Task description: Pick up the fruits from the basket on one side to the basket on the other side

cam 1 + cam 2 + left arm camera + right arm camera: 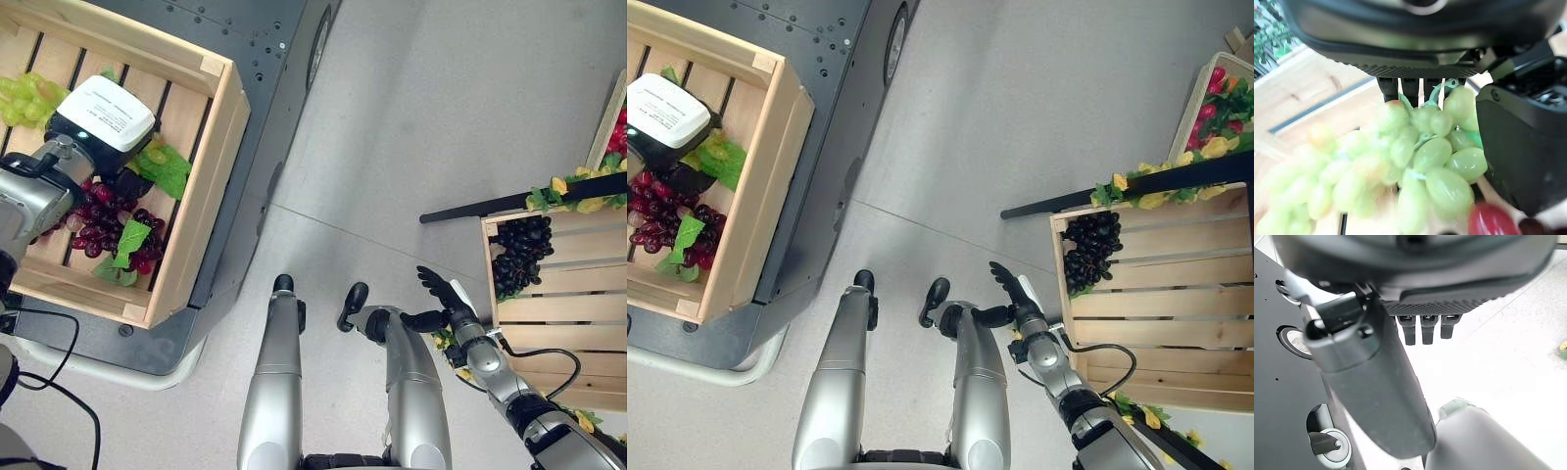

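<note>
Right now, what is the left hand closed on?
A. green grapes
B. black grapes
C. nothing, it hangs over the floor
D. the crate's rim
A: in the left wrist view the left hand has its thumb and fingers round the green grapes, over the left crate.

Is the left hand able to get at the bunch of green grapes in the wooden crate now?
Probably yes: the left hand is down inside the wooden crate, with the bunch of green grapes right against its fingers.
</note>
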### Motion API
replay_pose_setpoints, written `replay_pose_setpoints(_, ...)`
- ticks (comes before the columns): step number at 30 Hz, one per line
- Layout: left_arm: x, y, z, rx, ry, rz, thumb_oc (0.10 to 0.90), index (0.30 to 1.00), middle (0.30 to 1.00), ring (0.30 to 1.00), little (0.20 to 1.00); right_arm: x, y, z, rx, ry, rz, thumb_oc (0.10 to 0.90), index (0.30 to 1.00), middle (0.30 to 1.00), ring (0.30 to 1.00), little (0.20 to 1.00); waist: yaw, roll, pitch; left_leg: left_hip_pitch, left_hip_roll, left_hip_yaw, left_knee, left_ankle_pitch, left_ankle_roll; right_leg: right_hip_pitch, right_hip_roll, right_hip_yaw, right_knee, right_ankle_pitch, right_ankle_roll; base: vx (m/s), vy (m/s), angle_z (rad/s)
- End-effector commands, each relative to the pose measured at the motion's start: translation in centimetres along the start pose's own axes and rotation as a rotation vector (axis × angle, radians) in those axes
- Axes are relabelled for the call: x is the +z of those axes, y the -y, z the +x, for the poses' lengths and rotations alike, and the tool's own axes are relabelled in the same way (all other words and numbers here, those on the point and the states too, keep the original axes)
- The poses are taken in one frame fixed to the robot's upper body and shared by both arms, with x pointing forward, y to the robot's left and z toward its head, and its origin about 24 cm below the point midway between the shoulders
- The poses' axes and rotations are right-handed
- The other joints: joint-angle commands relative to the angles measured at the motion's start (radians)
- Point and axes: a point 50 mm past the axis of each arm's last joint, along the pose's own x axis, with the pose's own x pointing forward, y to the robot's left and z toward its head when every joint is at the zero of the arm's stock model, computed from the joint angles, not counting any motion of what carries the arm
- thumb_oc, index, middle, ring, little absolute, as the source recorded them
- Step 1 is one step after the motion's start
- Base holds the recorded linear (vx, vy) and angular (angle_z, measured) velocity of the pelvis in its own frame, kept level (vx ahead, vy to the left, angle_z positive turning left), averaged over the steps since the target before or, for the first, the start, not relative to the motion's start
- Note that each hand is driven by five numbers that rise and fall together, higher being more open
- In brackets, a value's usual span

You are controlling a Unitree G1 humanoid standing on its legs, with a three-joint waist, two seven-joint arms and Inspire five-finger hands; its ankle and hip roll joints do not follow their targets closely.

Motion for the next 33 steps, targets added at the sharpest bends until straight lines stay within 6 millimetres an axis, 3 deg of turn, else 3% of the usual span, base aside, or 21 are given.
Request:
replay_pose_setpoints(1, -4.3, -1.1, -1.1, 0.065, -0.210, 0.020, 0.400, 0.300, 0.300, 0.300, 0.300, -0.4, 1.2, -0.9, -0.085, 0.034, 0.074, 0.800, 0.900, 0.900, 0.900, 0.900, 0.015, 0.001, -0.010, 0.080, -0.047, 0.104, -0.198, 0.063, 0.102, 0.092, 0.014, -0.018, -0.028, 0.043, 0.023, 0.00, 0.000, 0.00)
replay_pose_setpoints(10, -4.9, -1.0, -1.6, 0.096, -0.248, -0.026, 0.400, 0.300, 0.300, 0.300, 0.300, 0.0, 1.2, -0.8, -0.086, 0.054, 0.075, 0.800, 0.900, 0.900, 0.900, 0.900, 0.015, 0.022, -0.010, 0.125, -0.050, 0.116, -0.222, 0.070, 0.100, 0.125, 0.010, -0.011, -0.041, 0.040, 0.020, 0.00, -0.002, 0.00)
replay_pose_setpoints(13, -5.5, -0.9, -2.2, 0.180, -0.338, -0.166, 0.400, 0.300, 0.300, 0.300, 0.300, 0.2, 1.0, -0.8, -0.082, 0.062, 0.078, 0.800, 0.900, 0.900, 0.900, 0.900, 0.019, 0.028, -0.010, 0.153, -0.050, 0.120, -0.234, 0.071, 0.098, 0.151, 0.010, -0.008, -0.054, 0.037, 0.018, -0.04, -0.020, 0.00)
replay_pose_setpoints(15, -6.2, -0.2, -3.2, 0.294, -0.459, -0.375, 0.400, 0.300, 0.300, 0.300, 0.300, 0.1, 0.7, -1.0, -0.080, 0.058, 0.086, 0.800, 0.900, 0.900, 0.900, 0.900, 0.026, 0.032, -0.010, 0.192, -0.053, 0.120, -0.247, 0.070, 0.098, 0.189, 0.010, -0.004, -0.068, 0.033, 0.017, -0.03, -0.036, -0.02)
replay_pose_setpoints(18, -6.3, 0.4, -3.8, 0.339, -0.507, -0.463, 0.400, 0.300, 0.300, 0.300, 0.300, 0.0, 0.3, -1.1, -0.076, 0.053, 0.090, 0.800, 0.900, 0.900, 0.900, 0.900, 0.029, 0.031, -0.010, 0.213, -0.054, 0.119, -0.252, 0.069, 0.098, 0.211, 0.010, -0.002, -0.076, 0.031, 0.016, 0.01, -0.024, 0.01)
replay_pose_setpoints(22, -6.0, 2.1, -5.3, 0.513, -0.645, -0.830, 0.400, 0.300, 0.300, 0.300, 0.300, -0.7, -0.9, -1.6, -0.063, 0.021, 0.107, 0.800, 0.900, 0.900, 0.900, 0.900, 0.044, 0.030, -0.010, 0.321, -0.066, 0.115, -0.281, 0.047, 0.096, 0.311, 0.011, 0.014, -0.103, 0.009, 0.025, 0.06, -0.042, -0.02)
replay_pose_setpoints(23, -6.1, 2.6, -5.9, 0.592, -0.711, -0.999, 0.400, 0.300, 0.300, 0.300, 0.300, -0.8, -1.4, -1.7, -0.061, 0.014, 0.111, 0.800, 0.900, 0.900, 0.900, 0.900, 0.046, 0.032, -0.010, 0.353, -0.071, 0.114, -0.292, 0.045, 0.097, 0.342, 0.010, 0.018, -0.116, 0.005, 0.024, 0.03, -0.026, -0.02)
replay_pose_setpoints(24, -6.1, 2.7, -6.0, 0.590, -0.714, -1.000, 0.400, 0.300, 0.300, 0.300, 0.300, -0.8, -1.4, -1.7, -0.060, 0.014, 0.109, 0.800, 0.900, 0.900, 0.900, 0.900, 0.044, 0.033, -0.010, 0.355, -0.071, 0.114, -0.293, 0.045, 0.097, 0.344, 0.010, 0.018, -0.117, 0.005, 0.024, 0.05, -0.028, -0.01)
replay_pose_setpoints(27, -6.2, 3.6, -7.0, 0.745, -0.815, -1.347, 0.400, 0.300, 0.300, 0.300, 0.300, -0.9, -2.2, -1.8, -0.058, -0.007, 0.114, 0.800, 0.900, 0.900, 0.900, 0.900, 0.044, 0.038, -0.010, 0.410, -0.079, 0.115, -0.321, 0.059, 0.103, 0.394, 0.003, 0.016, -0.144, 0.012, 0.015, 0.01, -0.016, -0.01)
replay_pose_setpoints(28, -6.2, 3.6, -7.0, 0.744, -0.816, -1.347, 0.400, 0.300, 0.300, 0.300, 0.300, -0.8, -2.2, -1.8, -0.058, -0.007, 0.114, 0.800, 0.900, 0.900, 0.900, 0.900, 0.043, 0.038, -0.010, 0.410, -0.079, 0.115, -0.321, 0.060, 0.103, 0.394, 0.003, 0.016, -0.144, 0.012, 0.014, 0.00, 0.000, 0.00)
replay_pose_setpoints(29, -5.9, 4.0, -7.2, 0.825, -0.838, -1.512, 0.400, 0.300, 0.300, 0.300, 0.300, -1.0, -2.5, -1.9, -0.058, -0.019, 0.116, 0.800, 0.900, 0.900, 0.900, 0.900, 0.046, 0.041, -0.011, 0.445, -0.087, 0.113, -0.338, 0.058, 0.105, 0.424, 0.002, 0.022, -0.162, 0.015, 0.017, 0.05, -0.006, 0.01)
replay_pose_setpoints(33, -5.4, 4.9, -7.8, 0.931, -0.878, -1.723, 0.400, 0.300, 0.300, 0.300, 0.300, -1.3, -2.7, -2.1, -0.053, -0.046, 0.109, 0.800, 0.900, 0.900, 0.900, 0.900, 0.039, 0.052, -0.034, 0.490, -0.097, 0.112, -0.361, 0.053, 0.111, 0.465, 0.000, 0.029, -0.192, 0.015, 0.018, 0.06, 0.017, 0.01)
